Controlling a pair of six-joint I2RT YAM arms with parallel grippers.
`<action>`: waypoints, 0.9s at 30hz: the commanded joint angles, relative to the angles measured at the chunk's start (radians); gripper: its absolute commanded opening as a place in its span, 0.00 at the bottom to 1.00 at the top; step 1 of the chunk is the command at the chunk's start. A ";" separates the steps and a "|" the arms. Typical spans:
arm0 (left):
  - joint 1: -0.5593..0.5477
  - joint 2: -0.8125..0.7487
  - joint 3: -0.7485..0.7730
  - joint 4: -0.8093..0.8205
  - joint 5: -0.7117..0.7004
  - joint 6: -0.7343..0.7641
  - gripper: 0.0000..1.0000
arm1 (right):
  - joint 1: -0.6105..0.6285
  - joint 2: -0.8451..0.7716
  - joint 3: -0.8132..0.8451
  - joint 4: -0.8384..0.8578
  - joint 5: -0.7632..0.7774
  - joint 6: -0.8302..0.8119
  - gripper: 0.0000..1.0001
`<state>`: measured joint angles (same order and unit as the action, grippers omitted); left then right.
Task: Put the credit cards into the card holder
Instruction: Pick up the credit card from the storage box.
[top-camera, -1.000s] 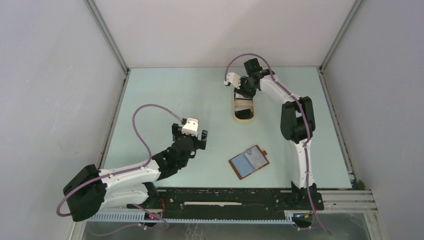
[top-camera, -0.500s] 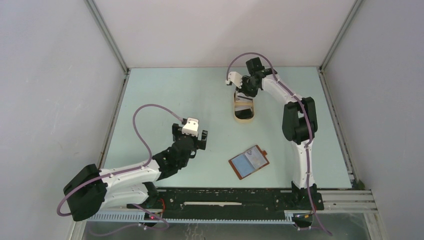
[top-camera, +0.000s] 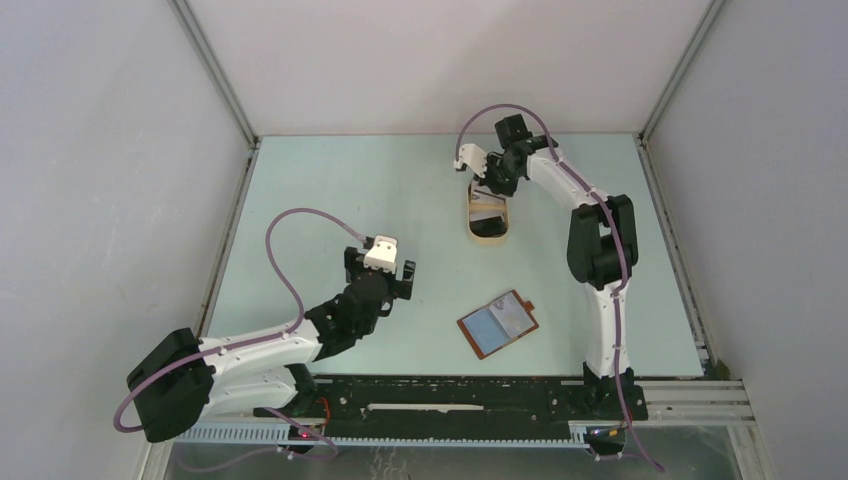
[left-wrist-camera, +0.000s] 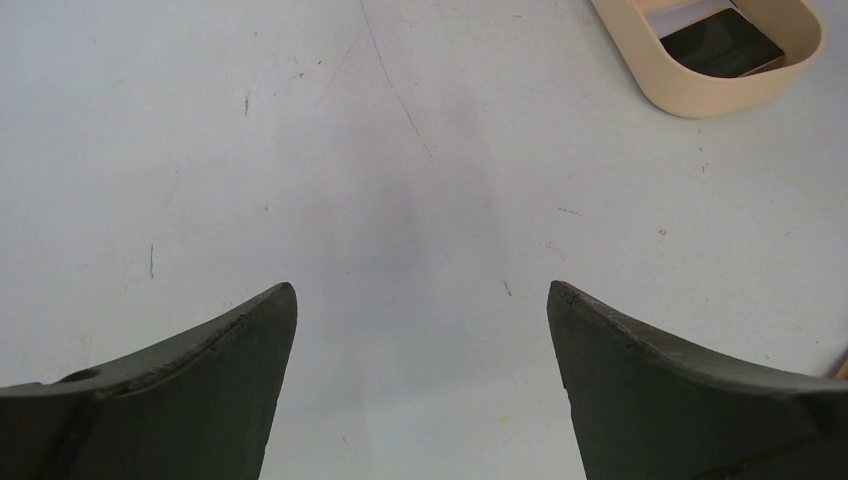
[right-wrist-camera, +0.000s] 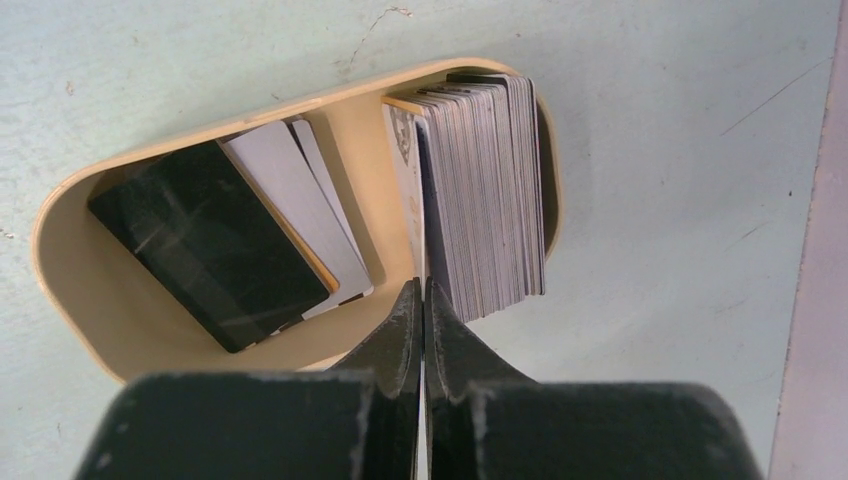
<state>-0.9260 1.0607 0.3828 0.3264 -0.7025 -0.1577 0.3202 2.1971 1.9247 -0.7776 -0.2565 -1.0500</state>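
The credit cards (right-wrist-camera: 490, 200) stand on edge as a thick stack in the right end of a tan oval tray (right-wrist-camera: 60, 270). A black card (right-wrist-camera: 205, 240) and grey cards (right-wrist-camera: 290, 190) lie flat in its left end. My right gripper (right-wrist-camera: 423, 285) is over the tray's far end (top-camera: 487, 190), shut on the thin white card at the stack's left side. The card holder (top-camera: 498, 323) lies open near the front, reddish-brown edged with a pale blue face showing. My left gripper (left-wrist-camera: 421, 290) hangs open over bare table, left of the holder (top-camera: 380, 268).
The tan tray (left-wrist-camera: 700, 95) sits at the upper right of the left wrist view, a black card (left-wrist-camera: 722, 42) inside it. Grey walls and metal rails border the pale table. A black rail (top-camera: 460, 395) runs along the near edge.
My right gripper has closed its jaws on the white card at the stack's edge and shifted slightly to the right. The left arm has not moved.
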 joint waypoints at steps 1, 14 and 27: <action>0.008 0.005 0.039 0.003 -0.006 -0.011 1.00 | -0.015 -0.085 -0.010 -0.008 -0.035 -0.007 0.00; 0.009 -0.028 0.020 0.007 -0.015 -0.021 1.00 | -0.033 -0.168 -0.073 -0.048 -0.123 0.039 0.00; 0.013 -0.280 -0.022 -0.035 0.225 -0.214 1.00 | -0.062 -0.534 -0.357 -0.107 -0.392 0.158 0.00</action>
<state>-0.9195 0.8593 0.3828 0.2855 -0.6079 -0.2562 0.2638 1.8133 1.6291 -0.8574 -0.5163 -0.9577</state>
